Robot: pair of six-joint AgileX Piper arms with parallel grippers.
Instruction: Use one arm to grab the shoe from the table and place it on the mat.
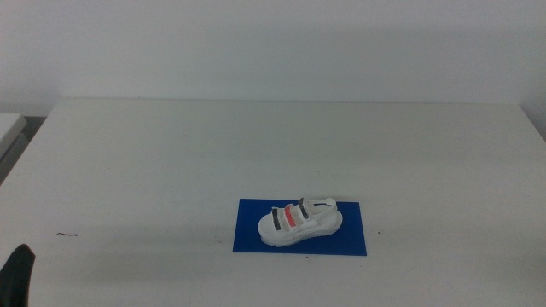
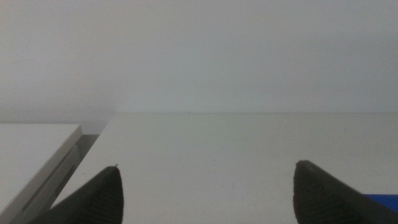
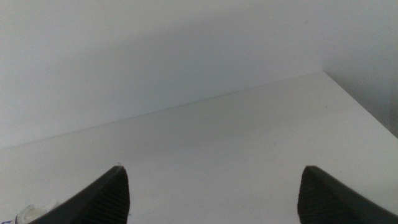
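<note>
The white shoe, with two dark straps and a red one, lies on its sole on the blue mat at the front middle of the white table. No gripper touches it. My left gripper is open with nothing between its jaws; in the middle view only a dark tip of it shows at the bottom left corner, well left of the mat. A sliver of the mat shows beside one jaw. My right gripper is also open and empty, and out of the middle view.
A second white surface stands off the table's left edge, also seen in the left wrist view. A small dark mark lies on the tabletop at the front left. A plain pale wall stands behind the table's far edge.
</note>
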